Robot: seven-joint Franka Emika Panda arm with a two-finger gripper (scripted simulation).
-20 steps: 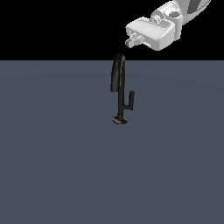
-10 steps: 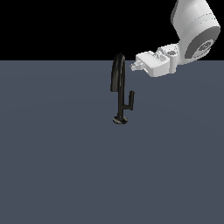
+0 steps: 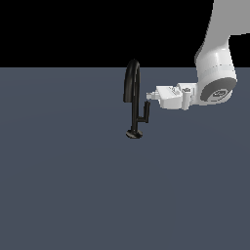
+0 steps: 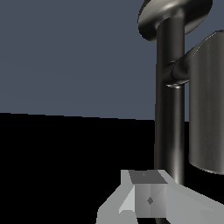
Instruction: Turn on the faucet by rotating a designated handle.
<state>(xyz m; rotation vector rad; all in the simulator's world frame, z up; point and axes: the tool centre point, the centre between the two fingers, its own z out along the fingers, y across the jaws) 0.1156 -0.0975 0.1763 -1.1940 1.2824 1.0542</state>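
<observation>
The glossy black faucet stands on the grey floor, with its arched spout on top and a round base disc. Its short L-shaped handle branches toward the exterior view's right and ends in a stubby upright tip. My gripper points sideways at the faucet, with its fingertips just above the handle's tip and close beside the stem. Its fingers look pressed together and empty. In the wrist view the stem, the base disc and the handle's tip loom close beyond the fingers.
The flat grey floor spreads around the faucet. The white arm comes down from the exterior view's upper right.
My gripper has come down from above and to the right of the spout. It now sits level with the stem, just over the handle's tip. The faucet has not moved.
</observation>
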